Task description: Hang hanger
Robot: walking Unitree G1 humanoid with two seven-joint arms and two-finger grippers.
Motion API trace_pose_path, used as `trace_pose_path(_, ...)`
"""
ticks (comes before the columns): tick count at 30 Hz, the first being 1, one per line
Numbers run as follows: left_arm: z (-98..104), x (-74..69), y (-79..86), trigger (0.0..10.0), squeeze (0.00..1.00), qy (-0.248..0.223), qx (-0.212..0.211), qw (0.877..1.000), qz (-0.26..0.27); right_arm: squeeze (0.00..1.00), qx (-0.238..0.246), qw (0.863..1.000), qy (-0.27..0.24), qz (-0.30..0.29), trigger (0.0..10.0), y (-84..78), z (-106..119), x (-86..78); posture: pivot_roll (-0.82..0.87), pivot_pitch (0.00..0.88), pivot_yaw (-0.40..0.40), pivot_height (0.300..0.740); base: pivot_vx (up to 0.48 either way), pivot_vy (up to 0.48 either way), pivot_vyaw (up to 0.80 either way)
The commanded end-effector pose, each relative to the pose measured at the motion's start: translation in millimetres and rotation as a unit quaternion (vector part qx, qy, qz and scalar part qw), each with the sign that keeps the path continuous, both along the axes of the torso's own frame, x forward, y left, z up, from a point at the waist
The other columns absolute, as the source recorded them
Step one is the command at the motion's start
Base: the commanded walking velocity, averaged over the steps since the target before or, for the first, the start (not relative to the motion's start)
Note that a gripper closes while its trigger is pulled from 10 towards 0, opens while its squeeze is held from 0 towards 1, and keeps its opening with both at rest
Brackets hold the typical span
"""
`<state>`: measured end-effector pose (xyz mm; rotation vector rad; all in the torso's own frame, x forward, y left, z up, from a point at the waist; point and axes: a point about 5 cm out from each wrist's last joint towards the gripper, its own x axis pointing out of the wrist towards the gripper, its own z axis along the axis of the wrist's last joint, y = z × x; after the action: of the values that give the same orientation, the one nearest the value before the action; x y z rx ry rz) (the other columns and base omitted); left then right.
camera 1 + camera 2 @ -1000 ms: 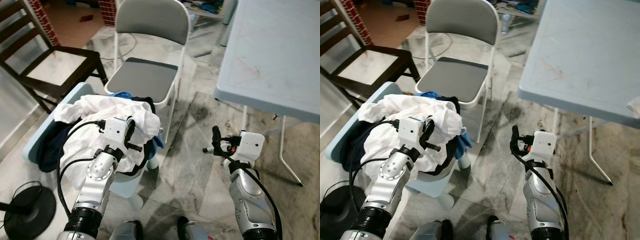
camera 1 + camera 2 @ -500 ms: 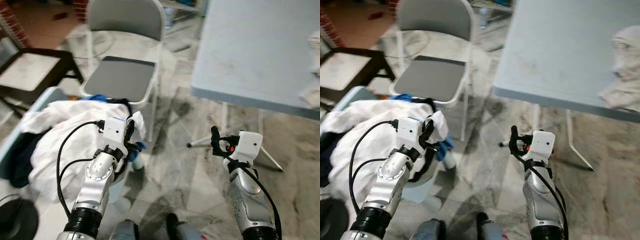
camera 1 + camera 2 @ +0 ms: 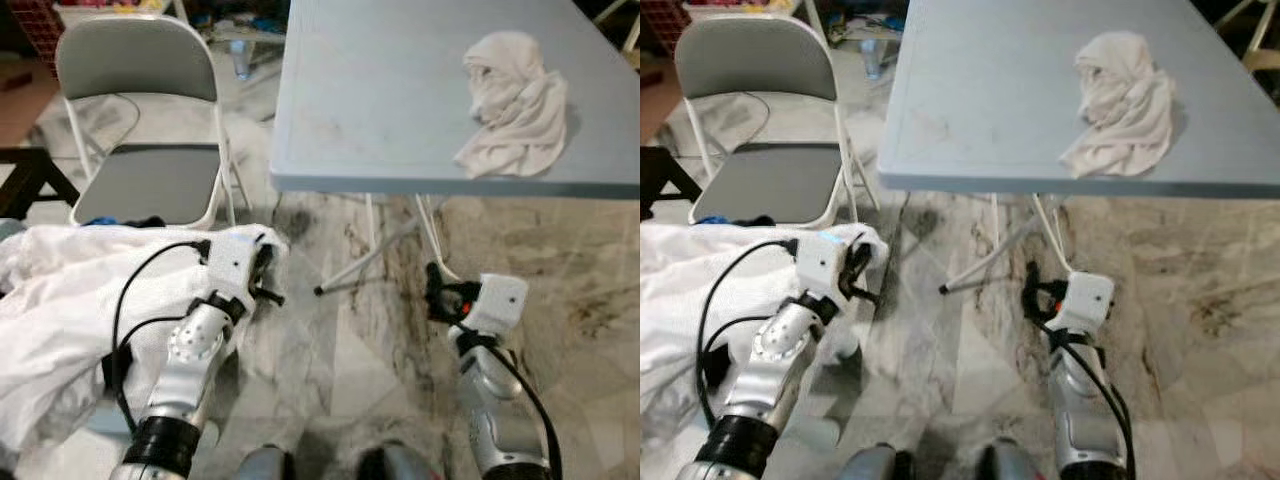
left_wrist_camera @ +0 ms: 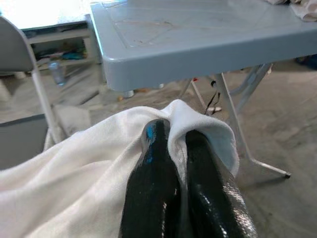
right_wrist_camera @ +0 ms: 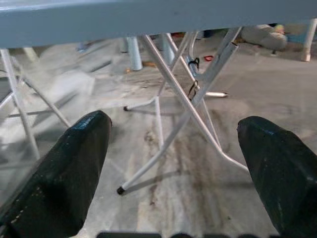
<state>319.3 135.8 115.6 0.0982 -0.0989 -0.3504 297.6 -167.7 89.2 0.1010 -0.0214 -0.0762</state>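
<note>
Left gripper (image 4: pixel 176 144) closed on a fold of white garment (image 4: pixel 74 168), the two black fingers (image 4: pixel 151 163) pressed side by side with the cloth wrapped over their tips. In the left eye view, same gripper (image 3: pixel 262 272) at centre left, the white garment (image 3: pixel 60 310) trailing from it toward the lower left of the frame, long axis running roughly left to right.

Right gripper (image 5: pixel 173 163) wide open and holding nothing, fingers at the two lower corners of the right wrist view, pointed at the crossed metal legs (image 5: pixel 193 89) under the table. In the left eye view, right gripper (image 3: pixel 435 290) at lower centre right, well apart from the garment.

No hanger to be seen in any view (so no telling which way it lies from either gripper). Judgement: left arm nearer the clothing, right arm free for a hanger.

Further out: grey-blue folding table (image 3: pixel 330 150) across the upper right of the frame, with a crumpled cream cloth (image 3: pixel 510 105) lying on it. Grey folding chair (image 3: pixel 140 150) at upper left. Marble-patterned floor (image 3: pixel 350 350) below.

No brands, labels or legible writing anywhere.
</note>
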Motion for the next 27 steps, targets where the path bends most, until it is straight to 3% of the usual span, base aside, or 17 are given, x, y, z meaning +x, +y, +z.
trace_pose_path(1, -1, -1.2, -11.3, 10.0, 0.0, 0.004, -0.002, 1.0, -0.02, 0.0, -0.006, 1.0, 0.005, -0.01, 10.0, -7.4, -3, -2.4, 0.11, 0.205, 0.051, 0.74, 0.0, -0.39, 0.0)
trace_pose_path(27, 3, 1.8, -23.3, 10.0, 0.0, 0.0, -0.011, 0.999, -0.032, 0.0, -0.014, 1.0, -0.004, -0.017, 10.0, -12.5, 1, 1.7, 0.1, 0.198, 0.046, 0.74, 0.0, -0.329, 0.0)
